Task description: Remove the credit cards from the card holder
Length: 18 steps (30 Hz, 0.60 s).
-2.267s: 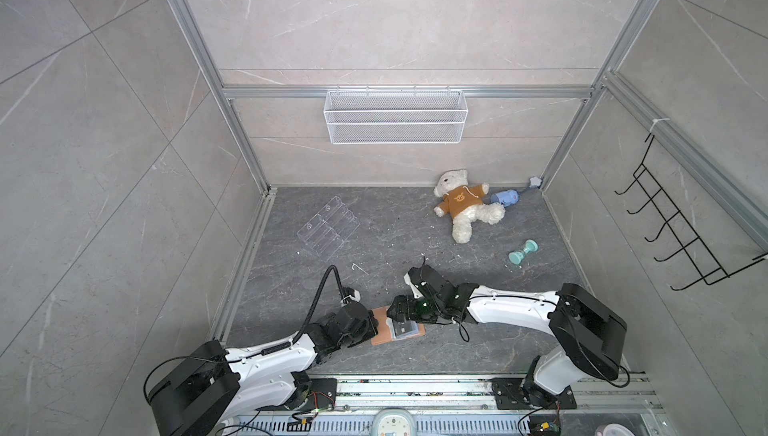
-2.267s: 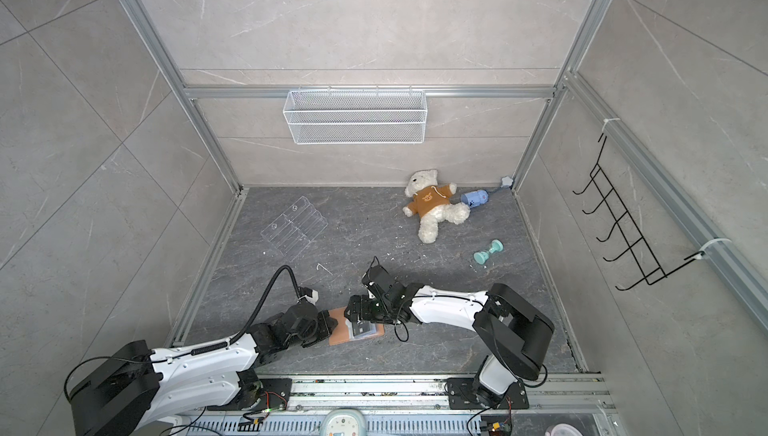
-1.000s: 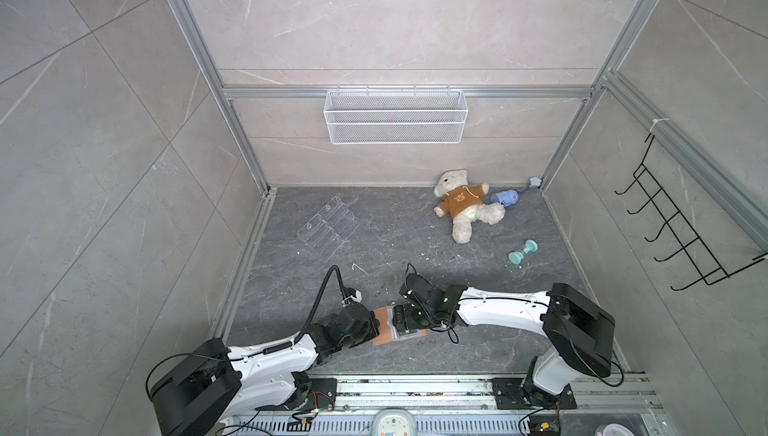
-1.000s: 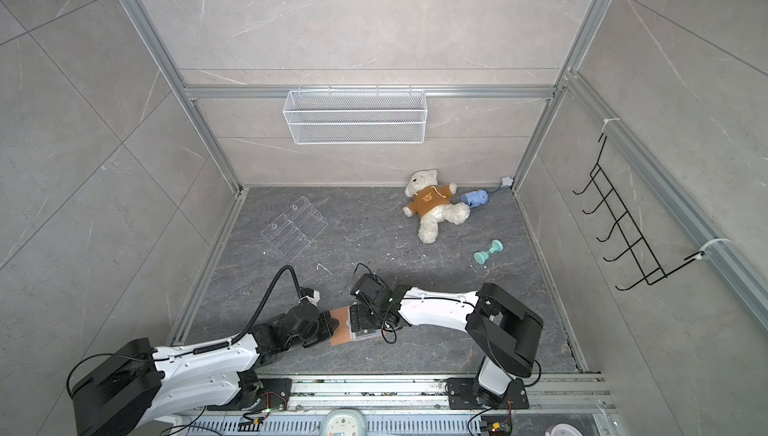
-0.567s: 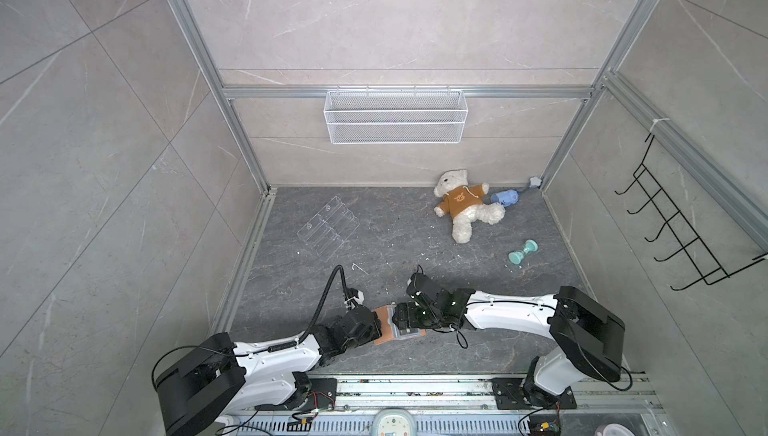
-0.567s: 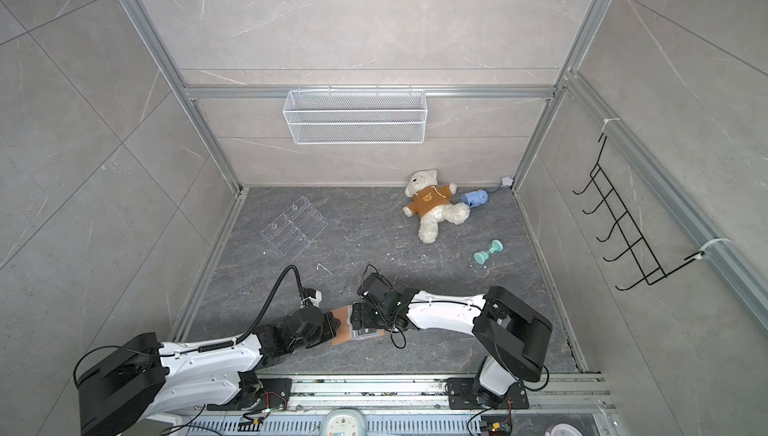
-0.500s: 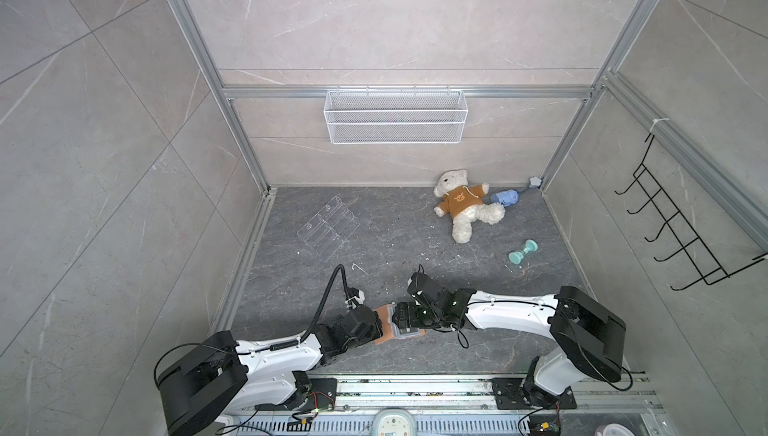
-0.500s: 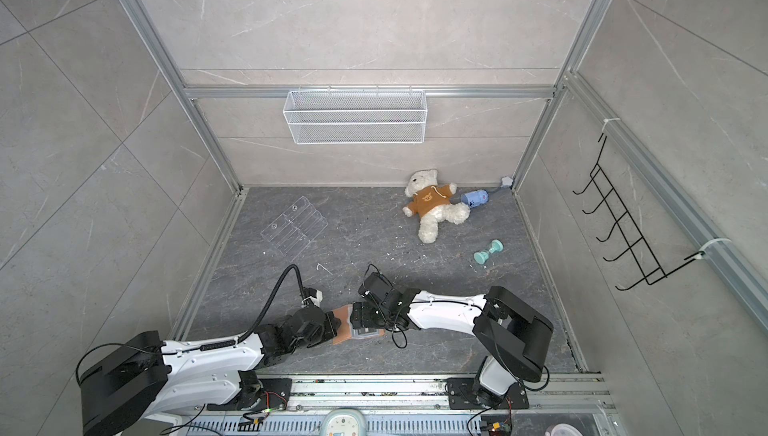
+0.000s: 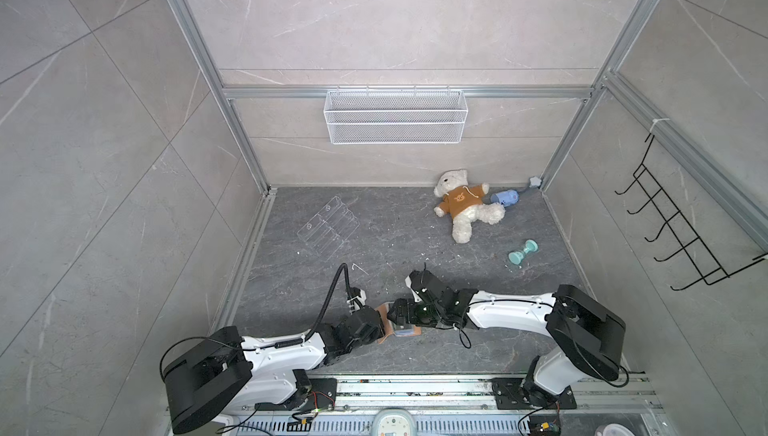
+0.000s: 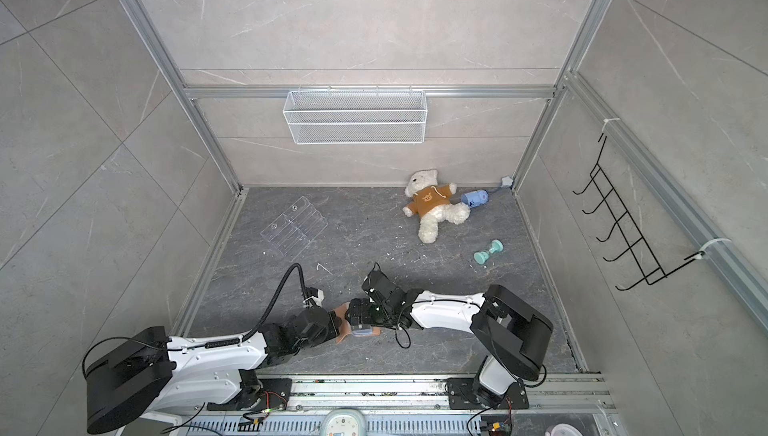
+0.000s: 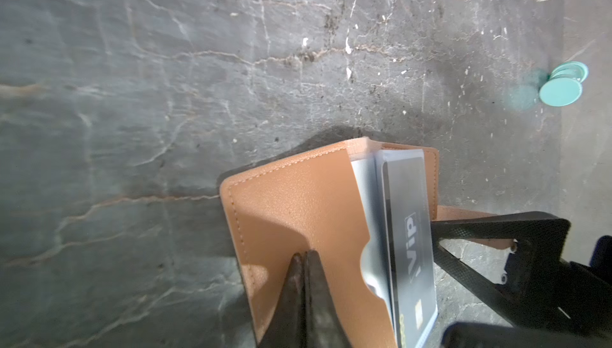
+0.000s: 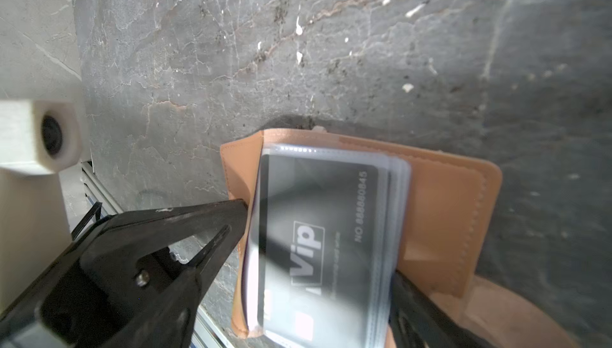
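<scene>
L gripper [image 11: 304,257]: jaws clenched tip to tip, nothing between them. Both tips rest against one tan flap [image 11: 291,204] of the card holder [image 12: 443,217], and that flap stands tilted up off the sleeves [image 12: 395,197]. R gripper [image 9: 395,317]: jaws spread wide, nothing clamped. In the L wrist view one of its fingers [image 11: 496,227] lies over the strap tab [image 11: 463,212], tip touching the long edge of the top sleeve approx. mid-length. The 2nd finger is cut off at the frame edge, so its contact can't be told. The top sleeve holds a dark credit card [image 12: 314,197] w/ white "Vip" lettering, a number row & small gold marks, lying wholly inside the clear plastic. More pale sleeves are stacked under it, edges fanned a little; can't tell if they carry cards. The holder's other flap lies flat on the grey stone floor [image 12: 331,64]. In both top views the holder sits mid-floor near the front rail [image 9: 415,388], between the two gripper heads & mostly hidden by them. Both arms reach in low, L from the left, R from the right. Well apart, further back: teal dumbbell toy [image 9: 522,252] to the right, teddy bear [image 9: 461,205] w/ a blue item [image 9: 505,197] just beside it near the back-R corner, clear acrylic rack [image 9: 328,226] back-L. A white wire basket [image 9: 395,116] hangs on the back wall, a black hook rack [image 9: 673,230] on the R wall.
</scene>
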Tool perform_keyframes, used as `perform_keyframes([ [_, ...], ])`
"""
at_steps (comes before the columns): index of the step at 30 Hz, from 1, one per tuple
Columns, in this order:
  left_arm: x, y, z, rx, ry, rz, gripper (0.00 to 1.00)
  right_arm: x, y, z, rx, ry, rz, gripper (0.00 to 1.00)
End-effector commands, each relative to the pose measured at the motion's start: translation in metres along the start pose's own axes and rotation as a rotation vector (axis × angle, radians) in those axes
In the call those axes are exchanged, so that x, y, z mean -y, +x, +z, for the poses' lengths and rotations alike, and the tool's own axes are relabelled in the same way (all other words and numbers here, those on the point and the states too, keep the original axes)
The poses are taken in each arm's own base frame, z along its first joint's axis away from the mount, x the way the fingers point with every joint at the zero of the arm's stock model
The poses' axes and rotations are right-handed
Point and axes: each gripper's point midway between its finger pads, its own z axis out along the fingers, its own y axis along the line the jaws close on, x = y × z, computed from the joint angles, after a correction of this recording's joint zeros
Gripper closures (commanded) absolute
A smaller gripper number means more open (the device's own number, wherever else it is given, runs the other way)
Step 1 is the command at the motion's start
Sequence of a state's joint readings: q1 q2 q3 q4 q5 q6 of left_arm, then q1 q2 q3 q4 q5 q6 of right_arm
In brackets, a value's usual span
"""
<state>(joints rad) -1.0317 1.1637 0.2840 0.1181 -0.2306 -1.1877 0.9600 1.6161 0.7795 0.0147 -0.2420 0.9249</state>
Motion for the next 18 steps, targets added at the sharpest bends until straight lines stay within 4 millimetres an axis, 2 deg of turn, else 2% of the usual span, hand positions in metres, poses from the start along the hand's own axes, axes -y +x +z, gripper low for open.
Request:
perform_keyframes([
  [1,-0.011,0.013,-0.012,-0.071,-0.064,0.056,1.00,-0.017,0.007,0.007,-0.052,-0.082,-0.009,0.12],
  [5,-0.007,0.006,-0.019,-0.041,-0.039,0.047,1.00,-0.013,0.008,0.010,-0.057,-0.075,-0.004,0.12],
  [11,0.000,0.009,-0.014,-0.061,-0.023,0.041,0.98,-0.017,0.007,0.006,-0.047,-0.093,-0.009,0.12],
  [18,0.000,0.011,-0.008,-0.072,-0.049,0.055,0.97,-0.033,0.003,-0.003,-0.030,-0.168,-0.022,0.12],
])
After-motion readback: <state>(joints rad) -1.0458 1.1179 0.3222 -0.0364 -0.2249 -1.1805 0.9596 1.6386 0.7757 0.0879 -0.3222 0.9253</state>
